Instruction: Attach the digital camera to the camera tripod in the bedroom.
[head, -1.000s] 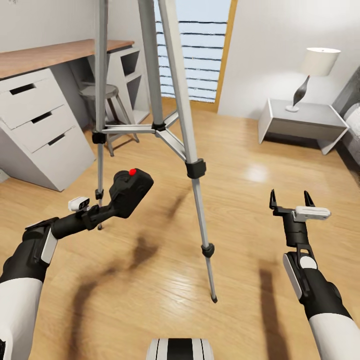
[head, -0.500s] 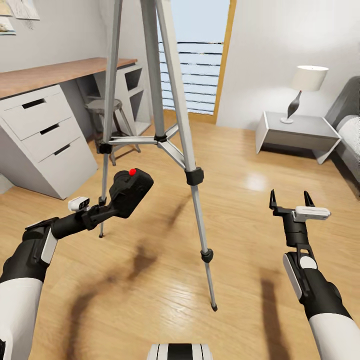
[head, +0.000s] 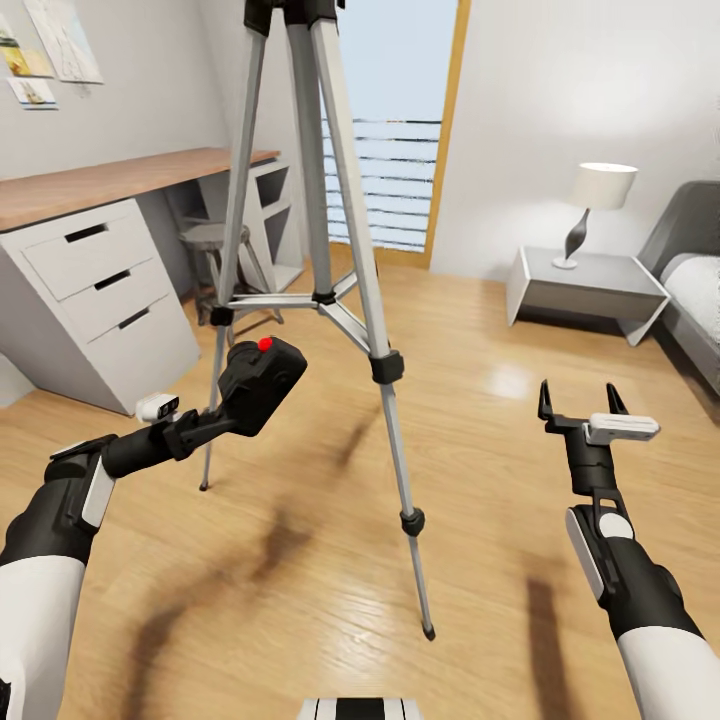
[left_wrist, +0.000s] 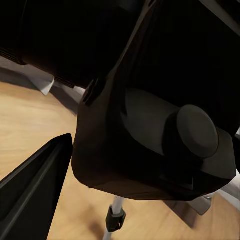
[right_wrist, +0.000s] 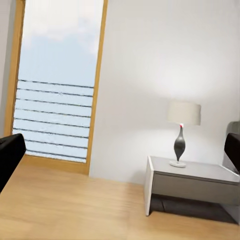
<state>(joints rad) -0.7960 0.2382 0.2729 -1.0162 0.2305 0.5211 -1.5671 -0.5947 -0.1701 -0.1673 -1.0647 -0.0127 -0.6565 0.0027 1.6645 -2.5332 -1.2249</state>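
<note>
Pickup done: left tool (head: 205, 425) clamped on the one digital camera (head: 260, 383), held low beside a leg of the one camera tripod (head: 318, 205). Mounting left: the tripod's black head sits far above (raise needed, I judge). Right tool (head: 583, 405) spread wide, holding nothing. Tools: two

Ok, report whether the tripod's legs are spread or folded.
Spread. The camera tripod stands upright, its legs splaying apart down to the wood floor.

camera tripod (head: 322, 230) head cropped, bed (head: 690, 290) cut off
</note>
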